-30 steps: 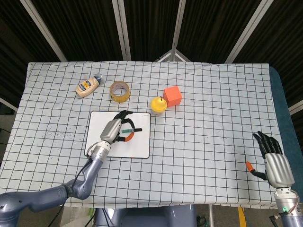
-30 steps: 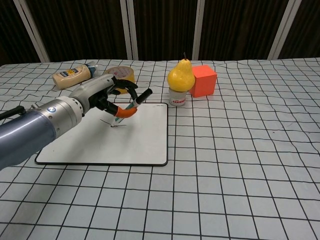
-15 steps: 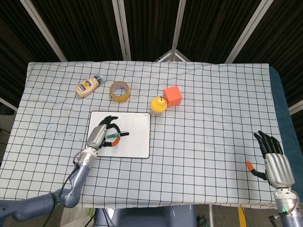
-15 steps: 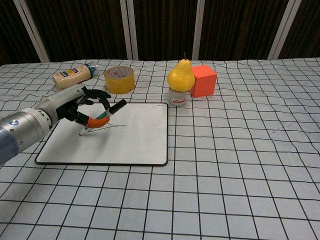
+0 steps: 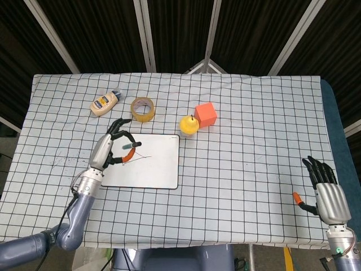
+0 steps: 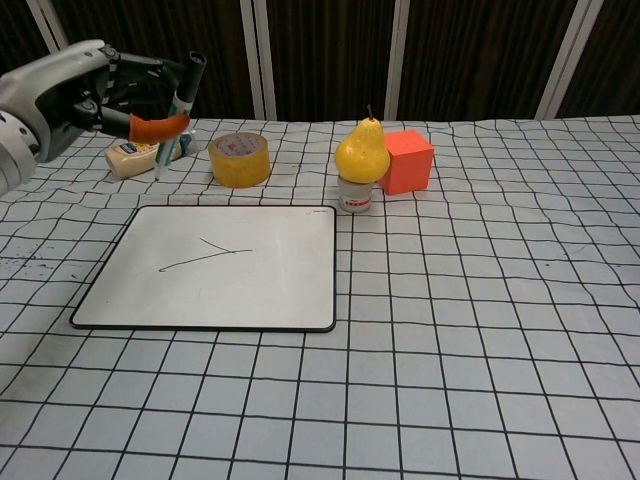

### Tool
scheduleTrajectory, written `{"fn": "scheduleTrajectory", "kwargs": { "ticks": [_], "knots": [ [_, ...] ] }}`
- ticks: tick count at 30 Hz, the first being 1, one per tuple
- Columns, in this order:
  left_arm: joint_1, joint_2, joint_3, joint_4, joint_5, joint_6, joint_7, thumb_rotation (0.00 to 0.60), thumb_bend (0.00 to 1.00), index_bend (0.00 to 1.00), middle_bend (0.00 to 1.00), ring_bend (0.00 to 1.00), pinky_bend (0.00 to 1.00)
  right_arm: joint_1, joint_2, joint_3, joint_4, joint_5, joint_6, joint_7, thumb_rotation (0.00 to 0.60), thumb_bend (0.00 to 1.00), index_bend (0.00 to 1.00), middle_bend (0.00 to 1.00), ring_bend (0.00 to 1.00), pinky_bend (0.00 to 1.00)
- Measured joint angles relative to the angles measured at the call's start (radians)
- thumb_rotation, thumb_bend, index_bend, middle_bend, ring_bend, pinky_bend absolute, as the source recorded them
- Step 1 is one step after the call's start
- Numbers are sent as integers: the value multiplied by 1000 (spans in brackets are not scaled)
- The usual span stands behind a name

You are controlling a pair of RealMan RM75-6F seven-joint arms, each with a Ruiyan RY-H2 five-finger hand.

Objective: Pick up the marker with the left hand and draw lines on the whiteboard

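In the head view, the left hand sits left of centre in the frame, over the left edge of the whiteboard. Its fingers are wrapped round the marker, which stands nearly upright and leans toward the right of the frame. The whiteboard lies flat on the checked tablecloth, and a thin dark line shows on its upper left part, just right of the hand. Above the board, toward the upper left, lie a squeeze bottle on its side and a roll of yellow tape. Near the frame's centre a yellow pear stands just beside an orange cube. In the lower right corner the right hand shows with its fingers spread and nothing in them.

In the chest view, the left hand is in the upper left corner, lifted well above the table. It pinches the marker, which stands nearly upright, cap end up and tip down. The whiteboard lies in the lower left half of the frame, bearing two thin strokes that meet at an angle. Behind it stand the tape, the bottle partly behind the hand, the pear on a small white cup, and the cube. The right hand does not show here.
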Motion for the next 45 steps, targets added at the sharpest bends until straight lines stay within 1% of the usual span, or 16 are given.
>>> {"fn": "scheduleTrajectory", "kwargs": {
  "ticks": [5, 9, 12, 16, 20, 25, 28, 31, 36, 38, 40, 42, 45],
  "knots": [
    [-24, 21, -8, 33, -9, -12, 109, 600, 541, 695, 117, 0, 75, 0, 2, 0, -2, 3, -4, 1, 600, 324, 0, 0, 0, 11],
    [-47, 34, 5, 85, -12, -27, 245, 600, 535, 694, 117, 0, 75, 1, 3, 0, -3, 7, -9, 2, 600, 325, 0, 0, 0, 11],
    [-62, 40, 26, 131, -19, -41, 372, 600, 530, 690, 116, 0, 75, 2, 4, -1, -4, 8, -12, 0, 600, 324, 0, 0, 0, 11],
    [-76, 40, 69, 207, -36, -57, 550, 600, 515, 671, 112, 0, 74, 3, 4, -1, -4, 8, -13, -1, 600, 325, 0, 0, 0, 11],
    [-80, 20, 109, 293, -67, -70, 655, 600, 489, 648, 96, 0, 69, 3, 4, -1, -5, 8, -13, -2, 600, 324, 0, 0, 0, 11],
    [-75, -14, 139, 369, -97, -83, 692, 600, 450, 600, 63, 0, 56, 2, 4, 0, -5, 8, -12, -3, 600, 325, 0, 0, 0, 11],
    [-69, -30, 152, 404, -107, -88, 702, 600, 409, 504, 10, 0, 29, 3, 3, 0, -5, 8, -12, -4, 600, 324, 0, 0, 0, 11],
    [-61, -37, 160, 421, -110, -88, 704, 600, 368, 417, 0, 0, 10, 2, 3, -1, -5, 8, -12, -5, 600, 325, 0, 0, 0, 11],
    [-49, -40, 165, 430, -109, -82, 692, 600, 323, 349, 0, 0, 1, 1, 2, -2, -6, 6, -10, -9, 600, 325, 0, 0, 0, 11],
    [-45, -40, 164, 429, -109, -79, 682, 600, 307, 300, 0, 0, 0, 1, 2, -2, -6, 5, -9, -10, 600, 324, 0, 0, 0, 11],
    [-39, -39, 163, 425, -108, -72, 670, 600, 286, 202, 0, 0, 0, 0, 2, -2, -6, 4, -8, -10, 600, 324, 0, 0, 0, 11],
    [-33, -36, 161, 419, -105, -62, 657, 600, 279, 125, 0, 0, 0, 0, 2, -3, -6, 4, -7, -10, 600, 324, 0, 0, 0, 11],
    [-19, -27, 155, 398, -103, -43, 633, 600, 270, 87, 0, 0, 0, 0, 3, -2, -5, 4, -7, -8, 600, 325, 0, 0, 0, 11]
  ]
}}
